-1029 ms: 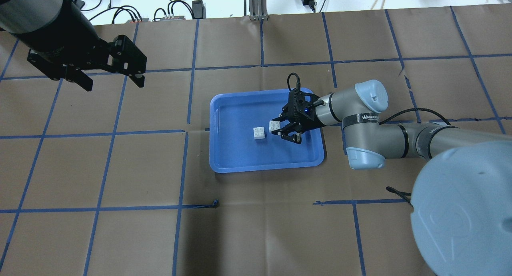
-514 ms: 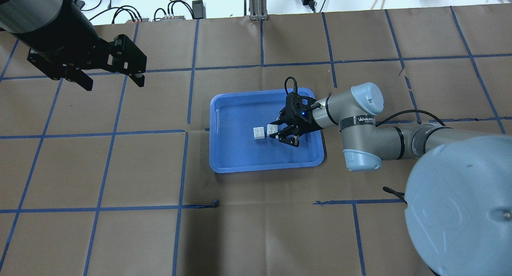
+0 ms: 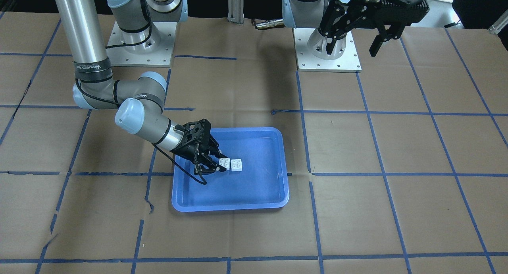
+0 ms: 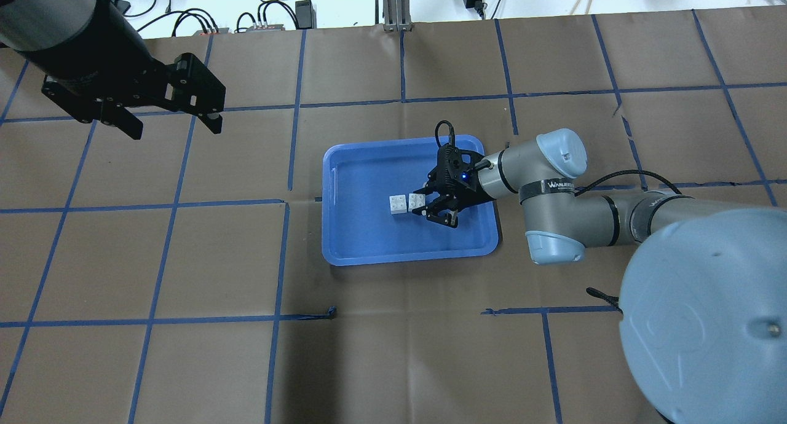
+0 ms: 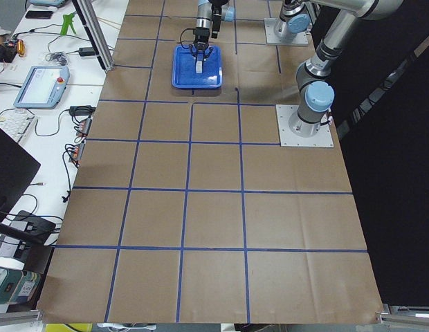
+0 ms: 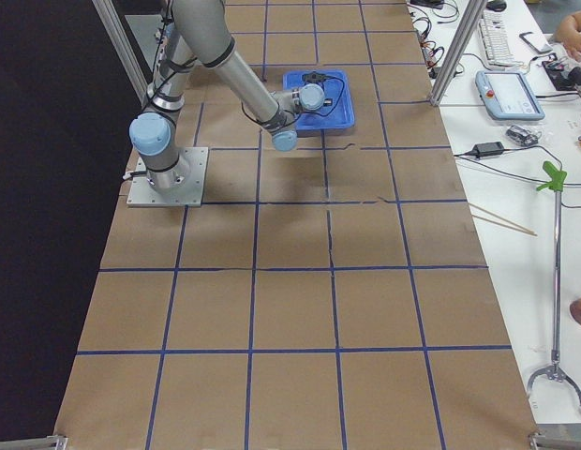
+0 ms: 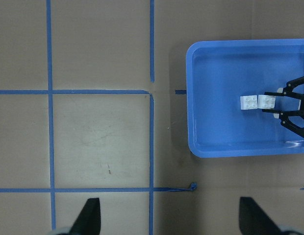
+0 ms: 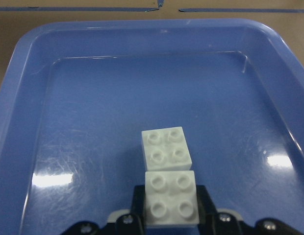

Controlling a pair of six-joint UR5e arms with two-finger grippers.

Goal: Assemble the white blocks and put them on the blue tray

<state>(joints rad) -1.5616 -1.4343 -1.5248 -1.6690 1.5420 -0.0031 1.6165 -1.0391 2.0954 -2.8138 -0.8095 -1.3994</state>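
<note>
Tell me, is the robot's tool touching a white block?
Touching. The right wrist view shows the right tool with black fingers pressed against both sides of the nearer white block.

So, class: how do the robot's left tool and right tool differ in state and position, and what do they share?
The right tool is shut on a white block; the left tool is open and empty. The right tool sits low inside the blue tray; the left tool hangs well clear of it. Both are black, two-fingered.
</note>
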